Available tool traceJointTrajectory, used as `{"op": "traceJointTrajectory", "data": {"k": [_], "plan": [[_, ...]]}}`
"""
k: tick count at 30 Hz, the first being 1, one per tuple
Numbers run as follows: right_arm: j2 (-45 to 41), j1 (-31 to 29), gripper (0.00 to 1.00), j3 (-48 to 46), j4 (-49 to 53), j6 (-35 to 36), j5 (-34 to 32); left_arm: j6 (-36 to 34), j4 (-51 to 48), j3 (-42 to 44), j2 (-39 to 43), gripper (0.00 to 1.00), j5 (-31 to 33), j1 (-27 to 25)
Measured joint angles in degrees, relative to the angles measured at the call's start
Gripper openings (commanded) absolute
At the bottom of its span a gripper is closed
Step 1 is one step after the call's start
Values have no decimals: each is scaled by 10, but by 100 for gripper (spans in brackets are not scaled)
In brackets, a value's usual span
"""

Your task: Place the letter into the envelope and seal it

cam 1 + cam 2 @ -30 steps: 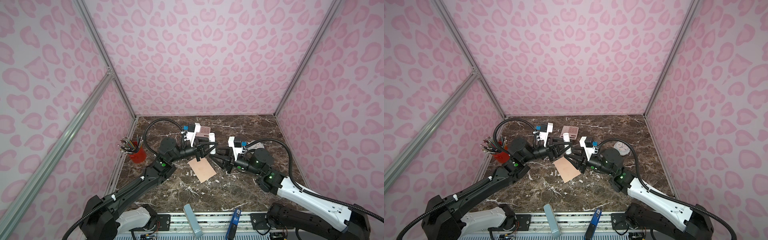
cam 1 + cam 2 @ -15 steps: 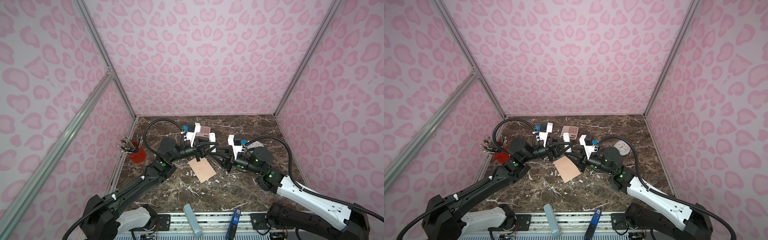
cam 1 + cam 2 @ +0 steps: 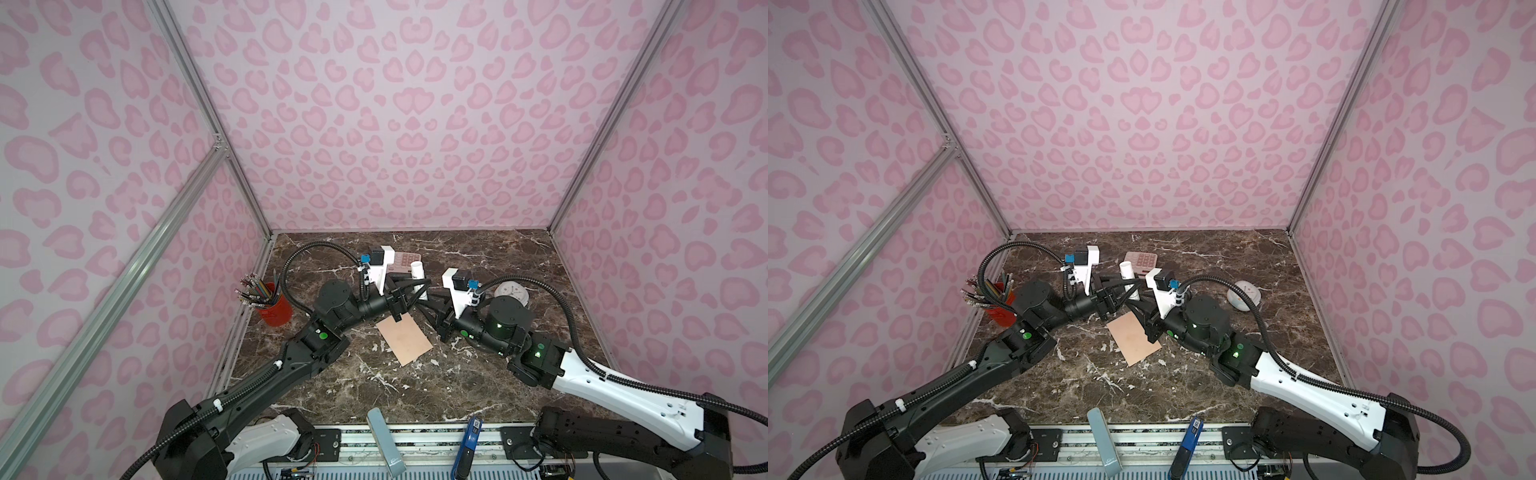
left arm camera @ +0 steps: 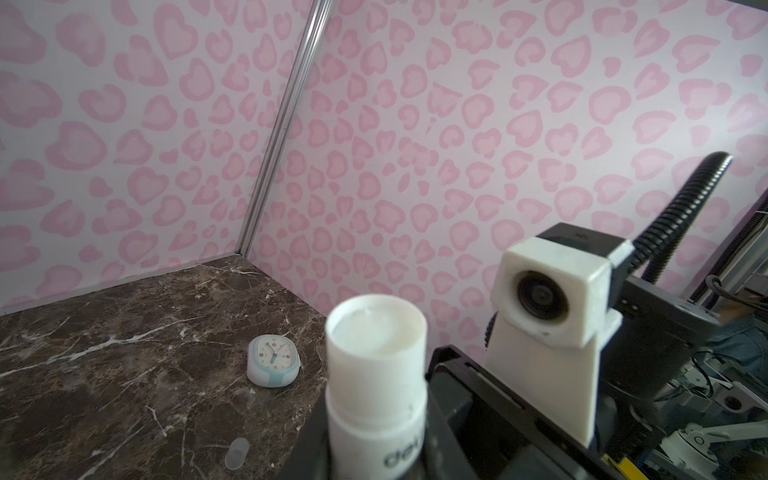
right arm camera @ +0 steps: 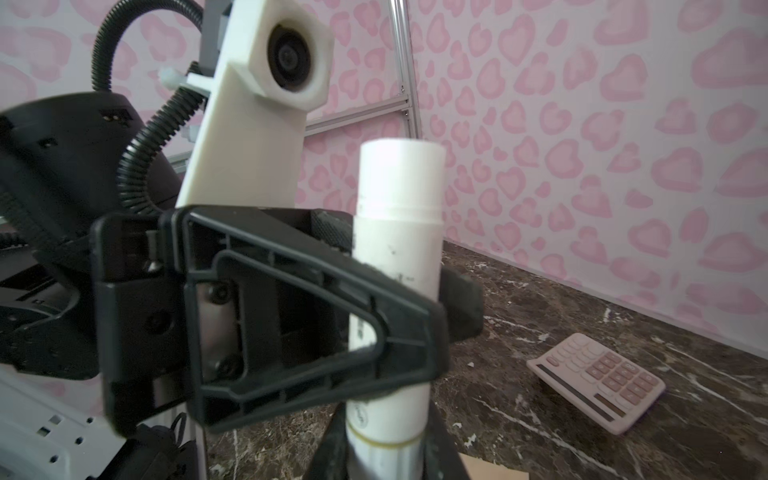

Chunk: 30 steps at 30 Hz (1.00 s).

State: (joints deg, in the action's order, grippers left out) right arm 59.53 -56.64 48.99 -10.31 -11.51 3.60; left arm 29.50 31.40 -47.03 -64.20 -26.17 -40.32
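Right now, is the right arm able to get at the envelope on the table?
Probably not at once. The envelope lies flat and close by, with nothing resting on it, but the right gripper is shut on the glue stick, which the left gripper grips too. It would likely have to let go first.

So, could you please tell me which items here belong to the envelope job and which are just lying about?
Job: envelope, glue stick, gripped by left gripper and right gripper; letter not visible.
Lying about: calculator, clock, pencil cup.
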Motion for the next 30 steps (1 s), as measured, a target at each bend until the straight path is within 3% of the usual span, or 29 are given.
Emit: {"op": "traceJointTrajectory", "data": {"k": [11,18,24,30], "plan": [[76,-134,18,66,30,85,-319,5,0,18,18,4,61,-2],[134,-193,18,104,30,123,-480,10,4,27,28,4,75,-2],[160,-219,21,115,20,146,-555,11,4,33,34,4,76,-2],[154,-224,33,112,18,163,-555,7,4,34,37,4,90,-3]]}}
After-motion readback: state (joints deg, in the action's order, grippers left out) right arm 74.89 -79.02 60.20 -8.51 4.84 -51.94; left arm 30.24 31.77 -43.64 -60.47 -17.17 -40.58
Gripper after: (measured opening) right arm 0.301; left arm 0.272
